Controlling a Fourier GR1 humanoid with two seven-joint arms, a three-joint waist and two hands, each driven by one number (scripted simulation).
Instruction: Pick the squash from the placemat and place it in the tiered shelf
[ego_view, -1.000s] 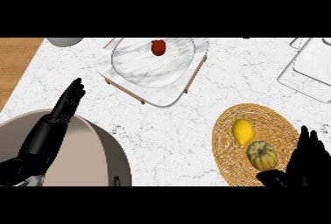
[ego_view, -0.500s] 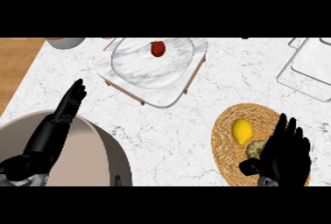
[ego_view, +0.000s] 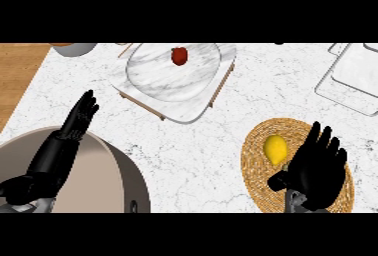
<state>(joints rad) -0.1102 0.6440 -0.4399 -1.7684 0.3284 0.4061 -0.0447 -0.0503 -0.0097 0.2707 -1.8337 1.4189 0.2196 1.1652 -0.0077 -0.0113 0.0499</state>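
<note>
Change since the earlier frames: the right hand (ego_view: 316, 172) has moved from the lower right corner up over the placemat (ego_view: 260, 175), and now covers the spot where the squash lay; the left hand has not shifted.

Squash: mostly hidden under the right hand, on the placemat's lower right part; only a small edge of it shows, so contact cannot be confirmed.

Right hand: black, palm down, fingers (ego_view: 319, 137) straight and spread apart, pointing up the view; thumb out toward the left.

Lemon (ego_view: 275, 148): yellow, on the placemat, just beside the right hand's thumb side.

Placemat: round, woven, straw-coloured, lying on the table (ego_view: 192, 145) at the lower right.

Tiered shelf (ego_view: 181, 80): white marble tiers on a light wooden frame, at upper centre, well apart from the placemat. A small red item (ego_view: 179, 56) sits on its top tier.

Left hand (ego_view: 70, 132): open, fingers straight and together, resting at the left over a large round grey-beige object (ego_view: 96, 175).

Table: white marble, with a wooden strip (ego_view: 18, 75) along the left edge.

White tray (ego_view: 354, 75): at the upper right edge.
</note>
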